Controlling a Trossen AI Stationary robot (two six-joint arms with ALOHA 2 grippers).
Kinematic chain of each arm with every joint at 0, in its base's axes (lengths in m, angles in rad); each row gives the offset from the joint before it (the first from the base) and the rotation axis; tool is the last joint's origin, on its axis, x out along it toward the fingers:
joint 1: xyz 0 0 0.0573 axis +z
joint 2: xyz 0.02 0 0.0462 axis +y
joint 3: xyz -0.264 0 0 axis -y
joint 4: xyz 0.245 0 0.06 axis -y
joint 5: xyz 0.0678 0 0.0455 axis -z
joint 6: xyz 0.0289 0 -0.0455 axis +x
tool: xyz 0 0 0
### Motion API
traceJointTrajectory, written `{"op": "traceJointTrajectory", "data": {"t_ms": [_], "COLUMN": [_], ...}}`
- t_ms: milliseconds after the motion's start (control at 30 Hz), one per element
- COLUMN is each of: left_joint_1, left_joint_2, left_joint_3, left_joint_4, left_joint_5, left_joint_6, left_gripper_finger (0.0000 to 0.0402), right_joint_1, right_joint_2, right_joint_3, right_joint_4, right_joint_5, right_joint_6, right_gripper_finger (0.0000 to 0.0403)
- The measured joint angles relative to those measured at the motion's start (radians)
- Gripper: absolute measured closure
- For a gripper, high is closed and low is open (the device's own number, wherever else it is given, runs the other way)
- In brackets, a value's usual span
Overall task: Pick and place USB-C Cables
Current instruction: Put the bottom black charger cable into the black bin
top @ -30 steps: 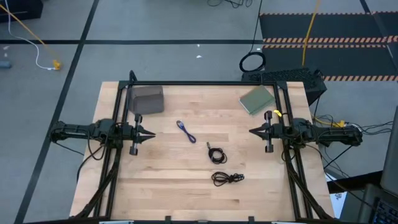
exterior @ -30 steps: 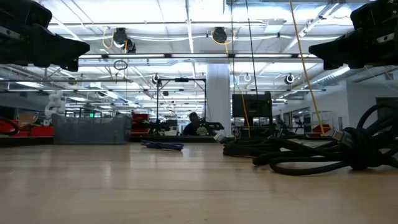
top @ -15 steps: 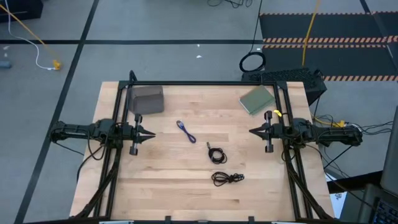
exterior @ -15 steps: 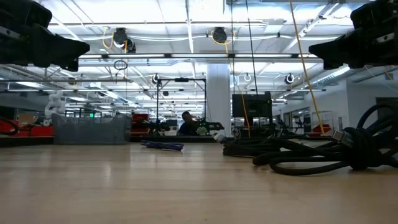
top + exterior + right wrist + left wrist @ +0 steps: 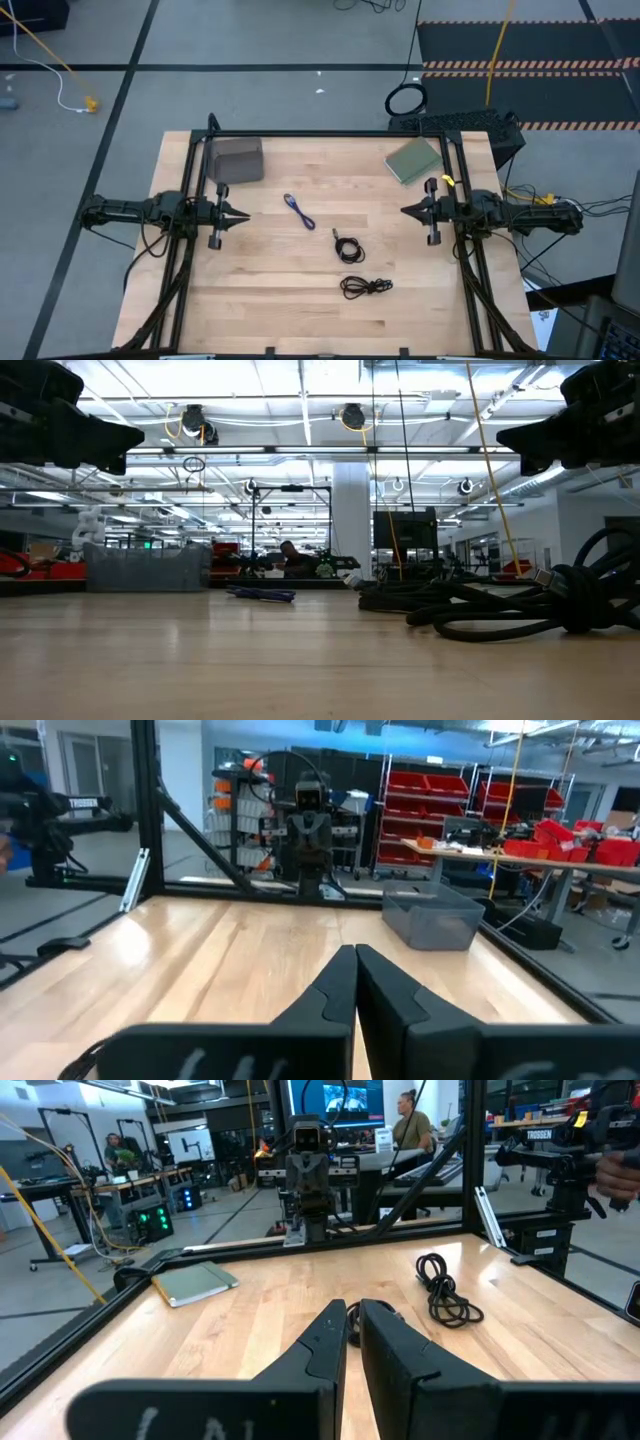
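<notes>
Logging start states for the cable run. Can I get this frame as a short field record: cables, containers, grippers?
blue-purple cable: small coil on the wooden table, left of centre
black cables: one coil mid-table, one nearer the front edge
grey bin: translucent box, back-left corner
green pad: flat, square, back-right corner
left gripper: shut, empty, at left edge
right gripper: shut, empty, at right edge
cables held: none

A pale wooden table point(image 5: 270, 300) stands on a grey concrete floor point(image 5: 250, 95) marked with dark lines, beside black matting edged in orange-and-white hazard stripes point(image 5: 530, 65). Beyond it, a workshop hall lit by ceiling strip lights point(image 5: 300, 400) holds red storage bins point(image 5: 440, 795) and workbenches point(image 5: 520, 850).
</notes>
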Motion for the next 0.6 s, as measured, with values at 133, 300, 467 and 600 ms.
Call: {"op": "traceJointTrajectory", "data": {"t_ms": [133, 300, 467, 600], "left_joint_1": [0.000, 0.000, 0.000, 0.000], "left_joint_2": [0.000, 0.000, 0.000, 0.000], "left_joint_3": [0.000, 0.000, 0.000, 0.000], "left_joint_4": [0.000, 0.000, 0.000, 0.000], "left_joint_5": [0.000, 0.000, 0.000, 0.000], "left_joint_6": [0.000, 0.000, 0.000, 0.000], "left_gripper_finger": [0.0364, 0.0364, 0.0364, 0.0364], "right_joint_1": [0.000, 0.000, 0.000, 0.000], "right_joint_2": [0.013, 0.061, 0.152, 0.238], "right_joint_3": [0.036, 0.121, 0.284, 0.441], "right_joint_4": [-0.004, -0.075, -0.195, -0.296], "right_joint_5": [0.002, 0.000, 0.002, 0.003], "right_joint_6": [0.005, 0.006, 0.005, 0.000], "right_gripper_finger": [0.0403, 0.0403, 0.0403, 0.0403]}}
